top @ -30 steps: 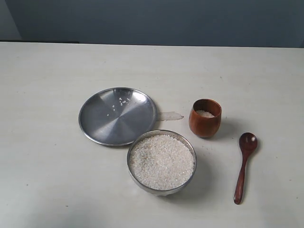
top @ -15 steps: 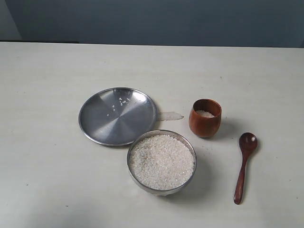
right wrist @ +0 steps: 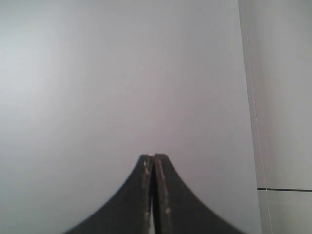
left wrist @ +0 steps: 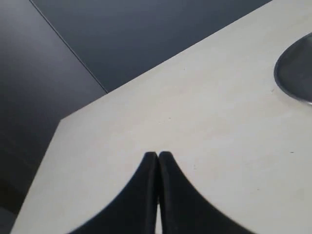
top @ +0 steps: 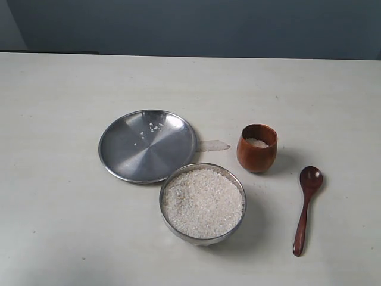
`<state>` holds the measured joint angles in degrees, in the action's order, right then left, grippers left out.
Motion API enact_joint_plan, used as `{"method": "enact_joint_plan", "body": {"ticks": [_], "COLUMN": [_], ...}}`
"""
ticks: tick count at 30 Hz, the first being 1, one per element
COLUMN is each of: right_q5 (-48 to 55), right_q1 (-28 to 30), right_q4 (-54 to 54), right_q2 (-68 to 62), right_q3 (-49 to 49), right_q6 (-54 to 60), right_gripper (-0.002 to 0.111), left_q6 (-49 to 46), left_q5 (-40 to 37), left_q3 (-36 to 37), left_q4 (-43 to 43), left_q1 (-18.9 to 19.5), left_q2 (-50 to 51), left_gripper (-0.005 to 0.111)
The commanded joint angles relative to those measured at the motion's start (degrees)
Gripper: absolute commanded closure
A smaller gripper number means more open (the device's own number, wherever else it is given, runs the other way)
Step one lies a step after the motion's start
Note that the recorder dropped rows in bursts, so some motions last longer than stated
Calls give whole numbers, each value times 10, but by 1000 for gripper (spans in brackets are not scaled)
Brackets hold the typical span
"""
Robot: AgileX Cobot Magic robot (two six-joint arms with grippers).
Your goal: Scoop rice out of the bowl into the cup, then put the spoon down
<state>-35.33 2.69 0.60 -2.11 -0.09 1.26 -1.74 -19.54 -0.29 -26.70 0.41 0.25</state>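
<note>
The steel bowl (top: 168, 215) stands near the front of the table, heaped with white rice (top: 203, 202). Behind it to the right is the reddish-brown wooden cup (top: 257, 148) with a little rice inside. The dark wooden spoon (top: 305, 208) lies flat on the table at the right, head toward the back. Neither arm shows in the exterior view. My left gripper (left wrist: 158, 154) is shut with nothing in it, over bare table near a corner. My right gripper (right wrist: 153, 157) is shut too, empty, facing a plain pale surface.
A flat steel plate (top: 147, 145) with a few stray grains lies left of the cup, its edge (left wrist: 292, 73) also showing in the left wrist view. A small clear scrap (top: 213, 145) lies between plate and cup. The table's back edge meets a dark wall.
</note>
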Motion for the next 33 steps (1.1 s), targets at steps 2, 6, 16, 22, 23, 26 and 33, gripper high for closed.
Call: {"method": "enact_joint_plan", "body": {"ticks": [2,6,16,22,23,26,33], "right_q5": [-42,-62,-97,-19,36,172,307], "right_q1": [-1,-1,-1,-1,-1,-1,-11], "right_q4": [0,0,79,90,90,90,68], "right_q2": [1,1,1,1,0,-24,-121], "right_q3": [1,1,1,-50,-75,-147,-257], "right_q6": [-19,-72,-97,-154,-152,-128,-124], "right_gripper": [107,107,107,107,107,107,107], "left_q6": [1,3,138,140,140,140,133], "left_q5": [44,114,307,267,252,213,76], "left_q3": [3,3,3,-18,-32,-75,-179], "left_q4": [-57,-5,563,620,606,565,503], "left_q1": [1,1,1,1,1,1,1], "left_q2": [-2,-2,-2,-2,-2,-2,21], "left_gripper": [106,106,106,106,106,106,106]}}
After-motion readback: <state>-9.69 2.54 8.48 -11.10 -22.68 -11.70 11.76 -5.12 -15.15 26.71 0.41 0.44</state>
